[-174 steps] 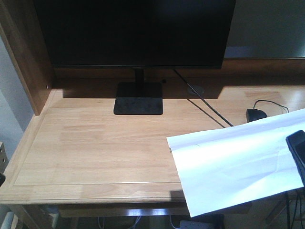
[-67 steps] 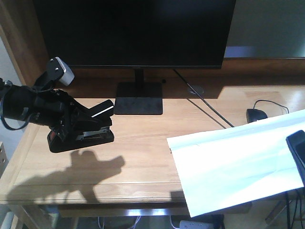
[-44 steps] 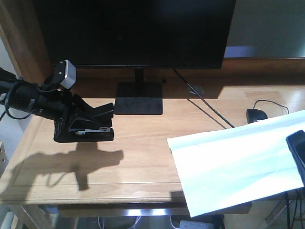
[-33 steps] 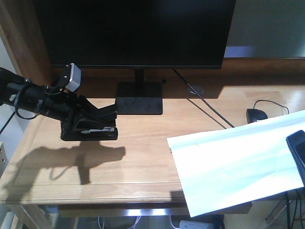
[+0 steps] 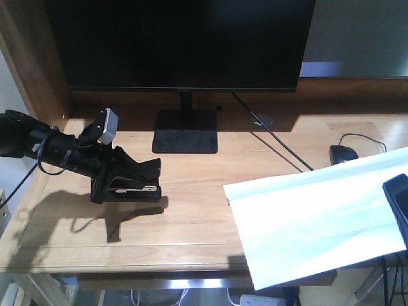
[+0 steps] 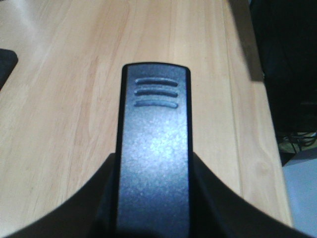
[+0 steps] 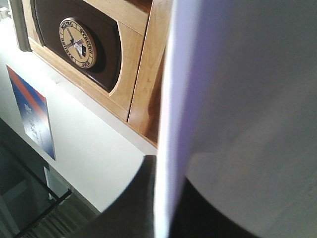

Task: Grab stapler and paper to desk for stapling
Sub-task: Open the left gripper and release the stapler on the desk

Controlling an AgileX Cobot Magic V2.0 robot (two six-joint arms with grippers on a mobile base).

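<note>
The black stapler (image 5: 134, 186) is low over the left part of the light-wood desk (image 5: 191, 217), and its shadow meets its base. My left gripper (image 5: 121, 182) is shut on it from the left. In the left wrist view the stapler's ribbed top (image 6: 153, 134) fills the middle, with dark fingers (image 6: 106, 198) on both sides. The white paper (image 5: 312, 213) hangs over the desk's right front corner. My right gripper (image 5: 396, 199) is shut on its right edge. In the right wrist view the paper (image 7: 247, 89) runs edge-on between the fingers (image 7: 133, 208).
A black monitor (image 5: 182, 41) on a square base (image 5: 185, 131) stands at the back of the desk. A cable (image 5: 274, 143) runs to the right. A black mouse (image 5: 343, 153) lies at the far right. A wooden side panel (image 5: 32, 64) borders the left.
My left arm came in from the left with the stapler, then moved right and down toward the desk surface. The paper and right gripper stayed put.
</note>
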